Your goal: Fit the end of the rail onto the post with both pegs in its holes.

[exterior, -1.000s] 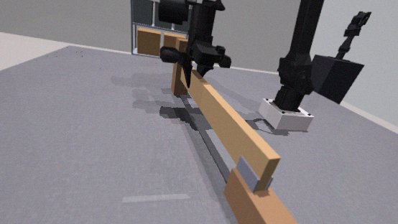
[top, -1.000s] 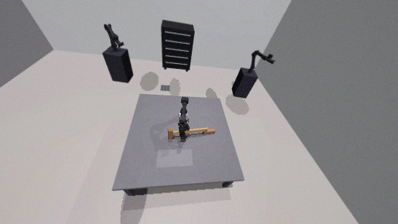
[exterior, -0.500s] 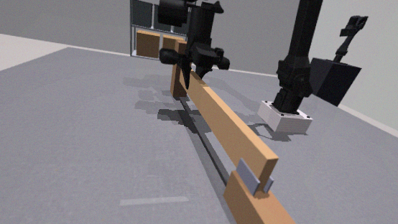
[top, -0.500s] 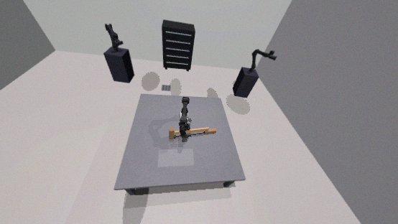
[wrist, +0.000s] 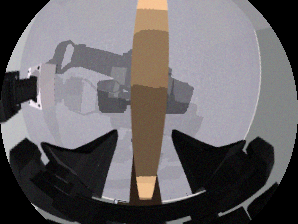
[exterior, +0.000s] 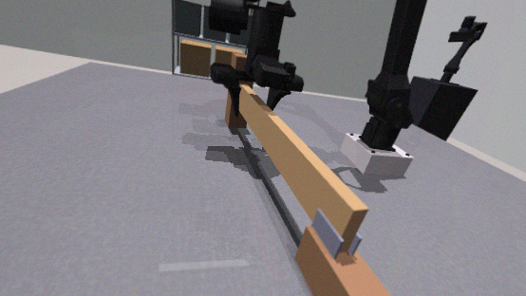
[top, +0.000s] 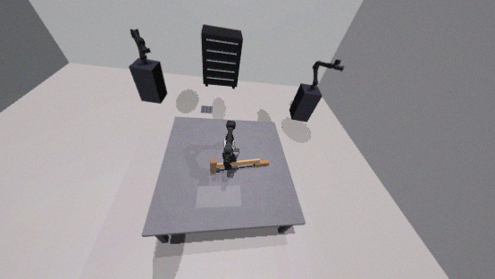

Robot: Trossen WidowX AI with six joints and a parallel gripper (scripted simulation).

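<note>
- One wooden bed rail (top: 246,161) (exterior: 294,154) (wrist: 150,60) spans the middle of your table (top: 179,216) (exterior: 95,166) (wrist: 220,60), well inside all four edges, its post end raised.
- Its far end sits in the bracket (exterior: 328,232), towards the top view's right edge; it looks near level.
- You can't confirm full peg insertion or contact at the post (top: 213,165) (exterior: 237,124) (wrist: 134,195).
- Your parallel-jaw gripper (top: 229,164) (exterior: 253,111) (wrist: 145,133) stands wide, though not fully, straddling the rail and gripping nothing.
- Release looks done; checking the joint remains.

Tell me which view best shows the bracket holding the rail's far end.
The exterior view: the bracket is large and near there, its two plates on either side of the rail. The top view shows that end only tiny; the wrist view shows the rail but no bracket.
</note>
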